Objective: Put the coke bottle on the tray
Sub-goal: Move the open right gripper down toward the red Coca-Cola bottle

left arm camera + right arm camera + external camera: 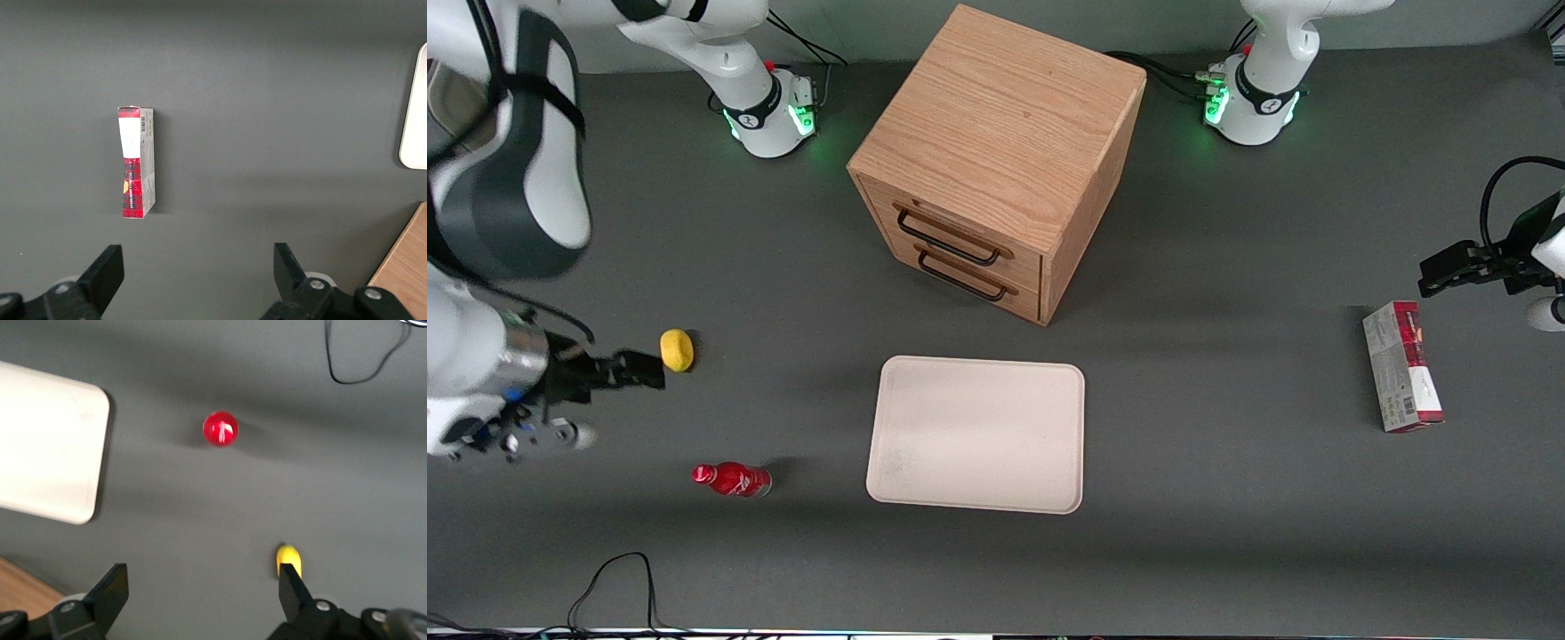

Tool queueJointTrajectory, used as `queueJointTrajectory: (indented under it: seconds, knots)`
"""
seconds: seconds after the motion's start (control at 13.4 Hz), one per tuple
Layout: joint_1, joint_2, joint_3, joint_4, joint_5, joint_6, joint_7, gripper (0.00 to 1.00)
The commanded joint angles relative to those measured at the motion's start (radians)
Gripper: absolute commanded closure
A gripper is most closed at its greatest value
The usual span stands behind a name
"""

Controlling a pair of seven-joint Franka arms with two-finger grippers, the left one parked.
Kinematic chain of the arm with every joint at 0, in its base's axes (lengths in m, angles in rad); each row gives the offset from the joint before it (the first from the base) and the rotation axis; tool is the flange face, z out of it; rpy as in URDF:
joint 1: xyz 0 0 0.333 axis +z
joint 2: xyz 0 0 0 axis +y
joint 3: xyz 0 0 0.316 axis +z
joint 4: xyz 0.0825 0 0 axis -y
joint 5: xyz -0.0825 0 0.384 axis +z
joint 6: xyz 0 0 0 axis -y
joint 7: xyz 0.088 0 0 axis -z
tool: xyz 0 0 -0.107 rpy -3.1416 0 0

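The coke bottle (pixel 732 480), small and red with a red cap, stands on the dark table toward the working arm's end; in the right wrist view I look down on its round cap (pixel 220 429). The pale cream tray (pixel 976 433) lies flat beside it, nearer the table's middle, with nothing on it; two rounded corners show in the right wrist view. My gripper (pixel 627 373) (pixel 203 587) hangs open above the table, holding nothing. It is apart from the bottle and farther from the front camera than it.
A small yellow object (pixel 677 349) (pixel 288 559) lies on the table, well below the fingertips. The wooden drawer cabinet (pixel 996 160) stands farther from the camera than the tray. A red-and-white carton box (pixel 1402 364) (pixel 137 162) lies toward the parked arm's end. A black cable (pixel 618 578) loops near the front edge.
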State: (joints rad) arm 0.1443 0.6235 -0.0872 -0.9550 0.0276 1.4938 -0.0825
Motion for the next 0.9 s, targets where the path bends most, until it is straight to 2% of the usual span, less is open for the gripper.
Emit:
queueJointTrajectory:
  seconds: [0.0, 0.82]
  knots:
    - [-0.011, 0.119, 0.0, 0.173, 0.026, -0.023, 0.03, 0.0]
    - [-0.048, 0.308, 0.037, 0.174, 0.028, 0.253, 0.033, 0.0]
